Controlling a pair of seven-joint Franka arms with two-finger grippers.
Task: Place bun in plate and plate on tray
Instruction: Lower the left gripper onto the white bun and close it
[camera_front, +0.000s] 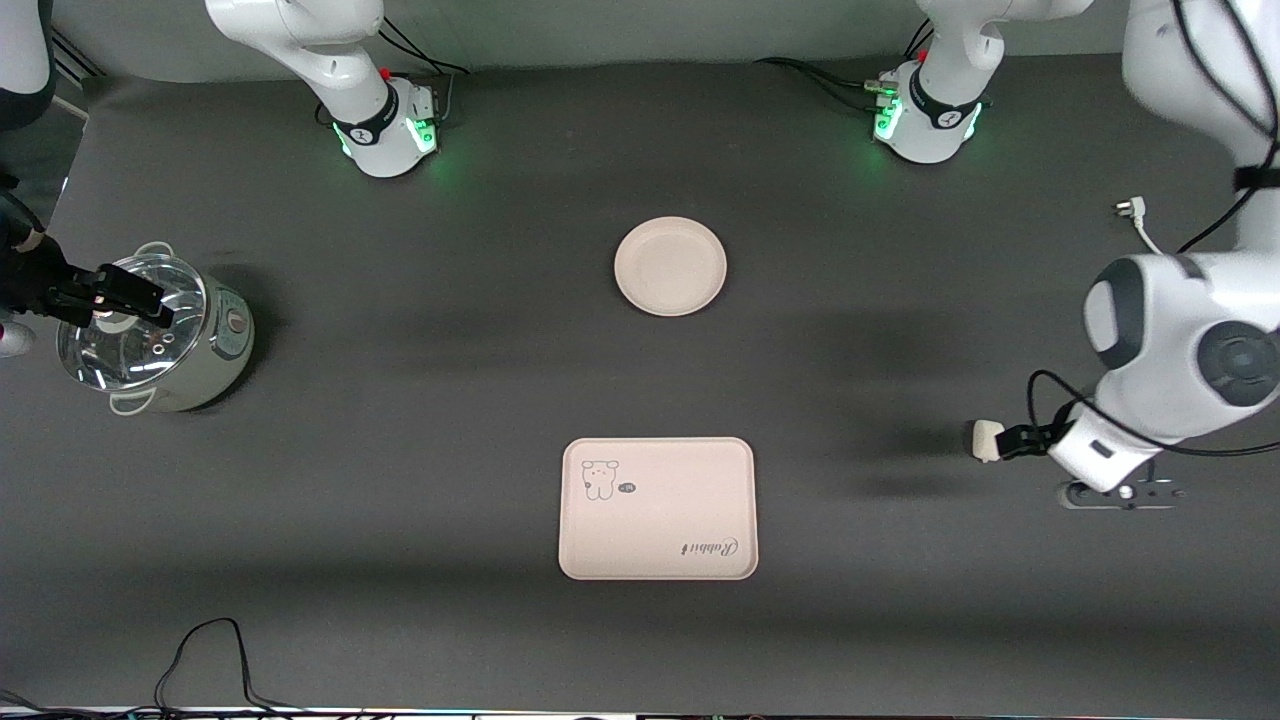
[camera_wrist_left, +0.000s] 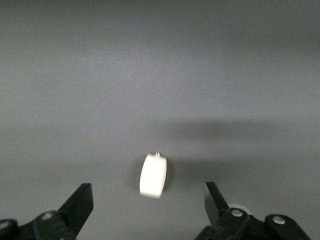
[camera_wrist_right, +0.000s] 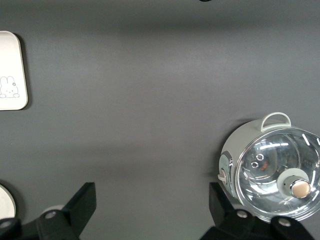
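The tray (camera_front: 658, 508) lies nearest; the bun (camera_front: 985, 440) rests on the tabletop by the left tool (camera_front: 1003, 442), fingers apart. Looks light, squashy: pinch its sides gently. Right tool (camera_front: 120, 300) hangs open over the pot (camera_front: 160, 335).

"Rabbit" script on tray (camera_front: 660, 520)

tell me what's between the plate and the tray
Nothing: in the front view, only bare dark table cloth lies between the plate and the tray, which sits nearer the camera.
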